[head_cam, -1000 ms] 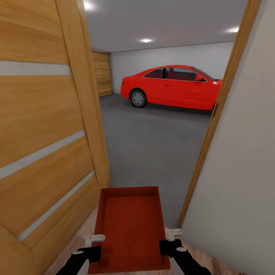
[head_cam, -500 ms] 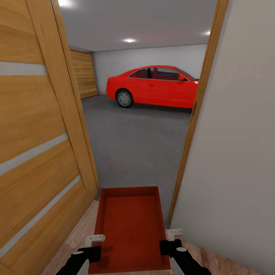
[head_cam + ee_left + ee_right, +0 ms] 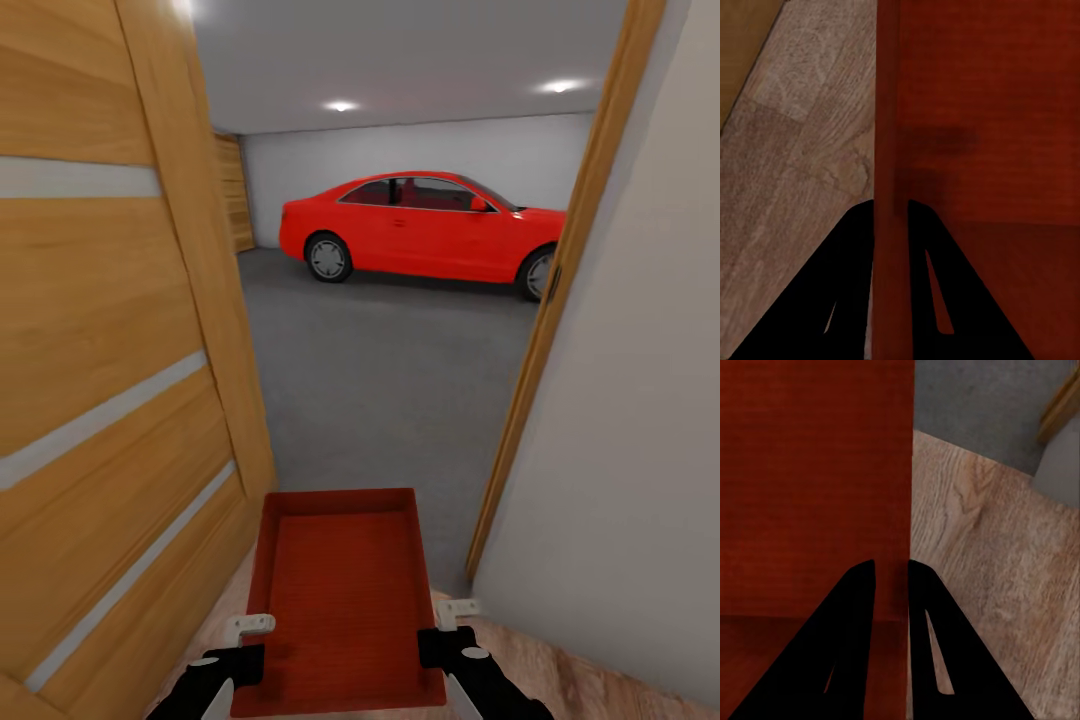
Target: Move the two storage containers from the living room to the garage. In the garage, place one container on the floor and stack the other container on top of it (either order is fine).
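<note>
i am carrying one storage container [image 3: 343,600] in front of me, an orange-red open-top bin, held level and lengthwise between my two arms. my left end effector [image 3: 247,642] pinches the container's left wall near the corner closest to me; in the left wrist view my left end effector [image 3: 891,217] has one finger on each side of that thin red wall, pressed against it. my right end effector [image 3: 443,630] pinches the right wall in the same manner, and in the right wrist view my right end effector [image 3: 892,574] straddles the wall's edge with the fingers closed onto it.

under the container lies light wood plank floor [image 3: 990,585]. just ahead is a doorway: an open wooden door [image 3: 110,330] with pale horizontal strips stands at my left, and a wooden door frame [image 3: 560,290] with a plain pale wall [image 3: 640,400] stands at my right. the container's far end reaches about to the threshold.

through the doorway is the garage, with a dark grey concrete floor [image 3: 390,390], a red car [image 3: 425,228] parked side-on against the far grey-white wall, round ceiling lights [image 3: 341,105], and a wooden-slat door [image 3: 232,192] in the far left corner.
</note>
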`<state>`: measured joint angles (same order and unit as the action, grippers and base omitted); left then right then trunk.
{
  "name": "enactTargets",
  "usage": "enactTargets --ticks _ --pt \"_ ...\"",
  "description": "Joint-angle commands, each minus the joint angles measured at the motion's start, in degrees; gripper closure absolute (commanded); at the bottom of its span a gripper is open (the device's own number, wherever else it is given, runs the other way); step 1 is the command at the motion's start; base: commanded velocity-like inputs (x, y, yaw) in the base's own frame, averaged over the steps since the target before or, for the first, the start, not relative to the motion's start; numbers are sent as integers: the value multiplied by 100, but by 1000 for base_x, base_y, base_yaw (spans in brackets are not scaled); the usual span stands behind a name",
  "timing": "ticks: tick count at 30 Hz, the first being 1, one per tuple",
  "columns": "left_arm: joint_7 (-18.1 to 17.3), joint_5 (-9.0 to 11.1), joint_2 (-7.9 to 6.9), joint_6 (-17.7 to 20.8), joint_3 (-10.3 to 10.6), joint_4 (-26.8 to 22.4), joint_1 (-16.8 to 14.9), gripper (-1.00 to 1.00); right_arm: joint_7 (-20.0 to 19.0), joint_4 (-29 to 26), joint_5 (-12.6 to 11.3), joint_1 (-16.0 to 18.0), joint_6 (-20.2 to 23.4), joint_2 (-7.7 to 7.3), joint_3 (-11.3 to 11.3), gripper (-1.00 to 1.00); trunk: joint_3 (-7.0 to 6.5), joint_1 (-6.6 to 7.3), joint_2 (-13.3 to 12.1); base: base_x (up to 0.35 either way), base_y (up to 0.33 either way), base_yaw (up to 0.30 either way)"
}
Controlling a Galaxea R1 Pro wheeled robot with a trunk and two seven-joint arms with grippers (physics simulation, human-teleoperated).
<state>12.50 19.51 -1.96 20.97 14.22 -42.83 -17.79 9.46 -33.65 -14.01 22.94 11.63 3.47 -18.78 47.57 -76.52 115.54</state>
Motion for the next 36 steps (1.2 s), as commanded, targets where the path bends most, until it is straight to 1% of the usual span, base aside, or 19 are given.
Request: enactTargets --ticks 1,7,24,36 --pt "53 145 -6 -5 55 -199 -6 100 30 -1 -111 0 24 -4 -47 100 6 0 3 121 257 0" --pt "52 146 -6 -5 55 -199 -6 100 29 -1 -111 0 24 -4 -47 100 6 0 3 97 152 -76" --pt "54 146 -6 -5 55 -199 -6 100 29 -1 -111 0 24 -4 -47 100 6 0 3 7 21 -219" --pt "51 146 -6 -5 55 -199 -6 100 30 -1 -111 0 24 -4 -47 100 6 0 3 50 260 -27"
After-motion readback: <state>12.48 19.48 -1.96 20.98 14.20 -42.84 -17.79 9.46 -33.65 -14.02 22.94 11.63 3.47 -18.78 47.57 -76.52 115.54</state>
